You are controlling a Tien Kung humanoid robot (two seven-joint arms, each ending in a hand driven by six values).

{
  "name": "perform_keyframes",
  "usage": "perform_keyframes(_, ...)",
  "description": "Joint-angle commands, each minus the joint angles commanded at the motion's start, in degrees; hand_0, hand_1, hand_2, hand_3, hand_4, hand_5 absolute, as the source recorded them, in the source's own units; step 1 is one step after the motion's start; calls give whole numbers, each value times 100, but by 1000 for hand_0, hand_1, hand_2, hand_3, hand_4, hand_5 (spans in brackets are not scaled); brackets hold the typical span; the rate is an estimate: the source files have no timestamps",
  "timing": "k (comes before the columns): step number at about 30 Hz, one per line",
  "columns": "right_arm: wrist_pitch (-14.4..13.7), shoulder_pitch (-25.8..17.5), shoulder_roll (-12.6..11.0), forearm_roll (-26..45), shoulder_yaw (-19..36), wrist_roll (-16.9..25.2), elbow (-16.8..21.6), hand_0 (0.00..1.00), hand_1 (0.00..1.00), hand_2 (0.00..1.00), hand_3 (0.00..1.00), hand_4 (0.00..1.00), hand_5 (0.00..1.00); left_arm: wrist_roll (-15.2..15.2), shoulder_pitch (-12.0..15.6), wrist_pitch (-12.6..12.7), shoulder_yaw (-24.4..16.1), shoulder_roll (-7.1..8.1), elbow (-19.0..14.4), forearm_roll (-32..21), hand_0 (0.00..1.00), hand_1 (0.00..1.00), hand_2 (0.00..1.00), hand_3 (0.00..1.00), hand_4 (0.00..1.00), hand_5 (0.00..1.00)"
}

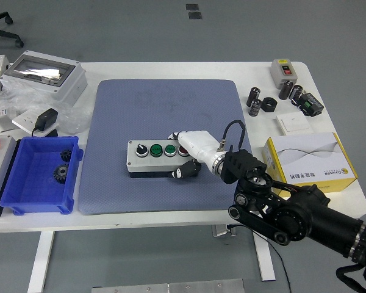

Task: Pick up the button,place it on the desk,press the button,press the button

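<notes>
Blue plastic bin [24, 183] holds two dark gears [63, 165]. White-gloved right robot hand [192, 152] clasps the grey button box [152, 157], hiding its right end.

A grey button box [154, 157] with a dark base carries a black knob, two green buttons and a red one, and it lies on a blue-grey mat [165, 122] with a fine dotted weave over the white table [189, 68]. The right hand [192, 149] is white with black fingertips, on a black arm. At the left a bright blue bin [39, 177] holds black gears [62, 165] beside a pale grey enclosure [44, 76] with a clear lid, and at the right sits a yellow and white carton [308, 162] near black cylinders [254, 101].
</notes>
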Motion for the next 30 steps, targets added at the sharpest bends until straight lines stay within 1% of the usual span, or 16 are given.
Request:
perform_keyframes(1, 20, -6, -3, 11, 14, -7, 10, 770, 783, 839, 867, 548, 266, -1, 0, 0, 1, -1, 1, -2, 620, 548, 514, 616, 533, 205)
perform_keyframes(2, 42, -11, -6, 21, 28, -14, 19, 768, 786, 853, 896, 565, 257, -3, 0, 0, 3, -1, 2, -4, 619, 546, 514, 615, 532, 206)
perform_keyframes(7, 157, -34, -15, 46, 104, -30, 55, 768, 786, 853, 896, 565, 257, 0, 1, 0, 4, 0, 1, -6, 619, 546, 514, 615, 532, 206)
perform_keyframes(8, 171, -38, -15, 45, 113, -35, 59, 764, 788, 861, 898, 586, 264, -1, 2, 1, 5, 1, 1, -8, 619, 546, 514, 615, 531, 206)
perform_keyframes(12, 263, -63, -25, 38, 162, -83, 95, 764, 788, 861, 898, 586, 264, -1, 7, 1, 6, 1, 1, -9, 619, 546, 514, 615, 531, 206)
perform_keyframes(13, 280, -69, -30, 33, 174, -93, 108, 764, 788, 861, 898, 586, 264, -1, 8, 2, 6, 1, 1, -12, 619, 546, 514, 615, 531, 206)
perform_keyframes(14, 291, -73, -34, 26, 185, -99, 119, 769, 807, 891, 923, 614, 250, -1, 9, 3, 7, 1, 1, -14, 619, 546, 513, 613, 528, 207)
perform_keyframes(19, 328, -86, -73, 26, 231, -111, 193, 769, 807, 891, 923, 614, 250, -2, 15, 2, 6, 0, 0, -19, 619, 546, 513, 613, 528, 207)
perform_keyframes(20, 332, -87, -81, 32, 235, -113, 205, 786, 865, 953, 998, 762, 331, -2, 16, 2, 6, -1, -1, -22, 619, 545, 512, 612, 524, 209)
perform_keyframes(25, 320, -83, -98, 64, 237, -95, 224, 786, 865, 953, 998, 762, 331, -6, 15, -2, 6, -3, -2, -30, 619, 545, 512, 612, 524, 209)
perform_keyframes(26, 313, -80, -99, 73, 230, -87, 223, 787, 878, 966, 998, 802, 335, -7, 14, -3, 3, -3, -3, -29, 619, 543, 512, 611, 521, 212)
perform_keyframes(30, 281, -59, -104, 119, 182, -54, 206, 787, 878, 966, 998, 802, 335, -15, 9, -8, 2, -1, -3, -34, 619, 543, 512, 611, 521, 212)
